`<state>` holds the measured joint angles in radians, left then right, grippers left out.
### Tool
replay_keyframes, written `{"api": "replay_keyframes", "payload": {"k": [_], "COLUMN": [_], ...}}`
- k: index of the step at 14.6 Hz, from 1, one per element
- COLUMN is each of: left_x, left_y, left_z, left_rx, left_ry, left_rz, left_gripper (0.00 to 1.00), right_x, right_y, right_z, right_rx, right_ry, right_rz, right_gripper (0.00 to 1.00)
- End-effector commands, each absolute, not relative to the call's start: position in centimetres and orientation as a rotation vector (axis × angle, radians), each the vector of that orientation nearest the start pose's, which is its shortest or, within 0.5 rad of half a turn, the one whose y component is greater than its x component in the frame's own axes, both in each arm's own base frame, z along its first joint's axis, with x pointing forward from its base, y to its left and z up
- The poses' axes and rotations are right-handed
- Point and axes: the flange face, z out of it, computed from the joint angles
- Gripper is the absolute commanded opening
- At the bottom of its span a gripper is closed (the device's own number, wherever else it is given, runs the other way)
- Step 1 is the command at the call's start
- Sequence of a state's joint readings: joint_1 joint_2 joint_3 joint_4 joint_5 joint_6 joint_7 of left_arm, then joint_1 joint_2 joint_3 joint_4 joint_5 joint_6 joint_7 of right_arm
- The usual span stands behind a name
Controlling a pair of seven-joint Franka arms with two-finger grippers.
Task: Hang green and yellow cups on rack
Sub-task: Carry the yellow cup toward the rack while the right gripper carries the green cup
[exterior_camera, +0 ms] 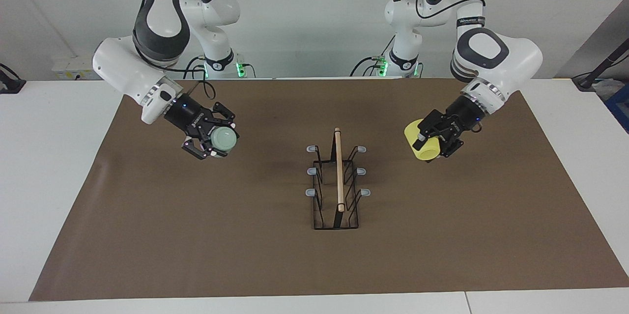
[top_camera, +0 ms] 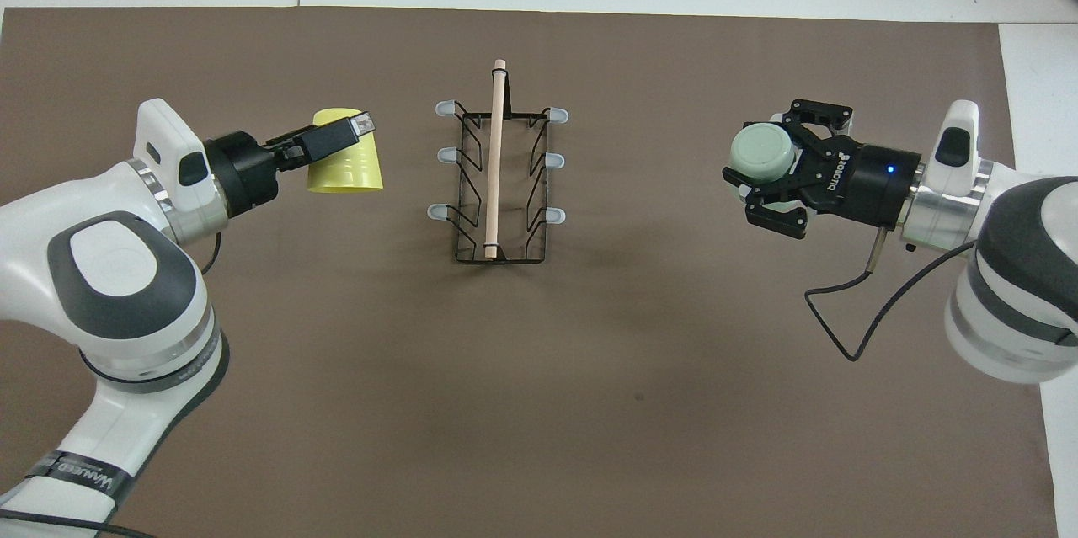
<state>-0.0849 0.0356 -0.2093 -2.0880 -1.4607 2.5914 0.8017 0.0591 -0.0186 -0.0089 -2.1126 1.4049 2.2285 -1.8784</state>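
Brown matting covered the tabletop (exterior_camera: 73,122), the rack (exterior_camera: 337,181) at its middle. My left tool (exterior_camera: 426,143) gripped the yellow cup (exterior_camera: 422,147), my right tool (exterior_camera: 212,142) the green cup (exterior_camera: 223,139) (both aloft, beside the rack). I judged each mouth should meet a prong (exterior_camera: 361,149) squarely.

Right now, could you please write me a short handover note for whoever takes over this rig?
Left tool: shut on the yellow cup, held in the air over the mat at the left arm's end of the table, beside the rack.
Right tool: shut on the green cup, in the air over the mat at the right arm's end.
Rack: stands mid-mat, all six grey-tipped prongs bare.
Done: both cups picked up.
Left: bring each cup to the rack, hang it on a prong, release.
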Motion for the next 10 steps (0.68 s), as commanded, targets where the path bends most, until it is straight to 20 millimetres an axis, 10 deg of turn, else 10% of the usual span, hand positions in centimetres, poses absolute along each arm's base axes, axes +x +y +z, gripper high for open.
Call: {"api": "replay_keyframes", "payload": {"k": [1, 10], "left_x": [54.3, 51.1], "left_y": [-16.1, -20.5], "left_z": [43.9, 41.7], "left_rx": [2.191, 2.271], "left_ry": [0.088, 0.168], "left_rz": [0.831, 0.973], "left_gripper": [0.0, 0.0], "right_x": [54.3, 49.1], "right_y": [7.4, 22.6], "right_z": [45.4, 39.6], "right_rx": [-1.892, -1.821], "right_ry": [-1.041, -0.666], "right_rz": [-1.342, -1.508], "right_gripper": [0.0, 0.0]}}
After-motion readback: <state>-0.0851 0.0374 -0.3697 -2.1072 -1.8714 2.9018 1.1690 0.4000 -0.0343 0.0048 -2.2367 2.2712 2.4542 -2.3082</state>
